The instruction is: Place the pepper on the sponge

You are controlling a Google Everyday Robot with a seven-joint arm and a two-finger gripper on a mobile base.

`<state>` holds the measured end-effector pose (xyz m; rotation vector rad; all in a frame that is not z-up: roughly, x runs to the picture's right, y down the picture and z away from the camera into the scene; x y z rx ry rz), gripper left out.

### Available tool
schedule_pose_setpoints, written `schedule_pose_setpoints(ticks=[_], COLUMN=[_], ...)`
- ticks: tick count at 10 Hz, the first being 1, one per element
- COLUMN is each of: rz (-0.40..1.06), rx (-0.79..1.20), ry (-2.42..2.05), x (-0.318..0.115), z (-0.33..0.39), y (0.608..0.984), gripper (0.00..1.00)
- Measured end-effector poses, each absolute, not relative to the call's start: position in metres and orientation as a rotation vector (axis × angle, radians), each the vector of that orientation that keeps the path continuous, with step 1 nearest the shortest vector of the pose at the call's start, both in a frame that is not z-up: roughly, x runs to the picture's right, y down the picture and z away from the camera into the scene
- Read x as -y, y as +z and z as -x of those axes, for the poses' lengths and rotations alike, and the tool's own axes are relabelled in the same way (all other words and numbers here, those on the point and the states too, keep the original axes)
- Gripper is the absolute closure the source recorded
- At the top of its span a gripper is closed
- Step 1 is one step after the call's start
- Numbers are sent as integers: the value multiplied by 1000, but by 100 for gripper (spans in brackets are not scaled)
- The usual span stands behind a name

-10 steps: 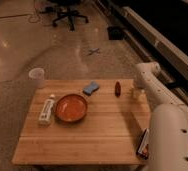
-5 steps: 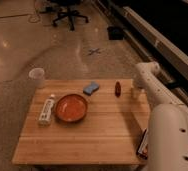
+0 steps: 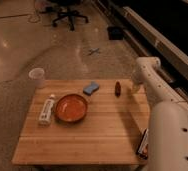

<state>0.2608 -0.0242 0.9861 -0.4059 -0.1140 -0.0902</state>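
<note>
A small dark red-brown pepper (image 3: 117, 88) lies on the wooden table (image 3: 102, 135) near its far right edge. The light-blue sponge (image 3: 90, 88) rests a short way to the pepper's left, apart from it. My gripper (image 3: 135, 90) hangs at the end of the white arm (image 3: 154, 90), just right of the pepper and close to the table's right edge. Nothing shows between gripper and pepper.
An orange-red bowl (image 3: 71, 107) sits mid-table, with a white labelled tube (image 3: 46, 109) to its left. A pale cup (image 3: 37, 77) stands at the far left corner. A dark object (image 3: 144, 144) lies at the near right edge. An office chair (image 3: 69, 12) stands on the floor beyond.
</note>
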Motion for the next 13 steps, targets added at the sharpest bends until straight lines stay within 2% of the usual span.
schedule_pose_setpoints(ticks=[8, 13], rz=[333, 339], rx=[258, 206], ry=[-519, -736], x=[25, 20], z=[-187, -173], y=[993, 1006], gripper=[35, 35])
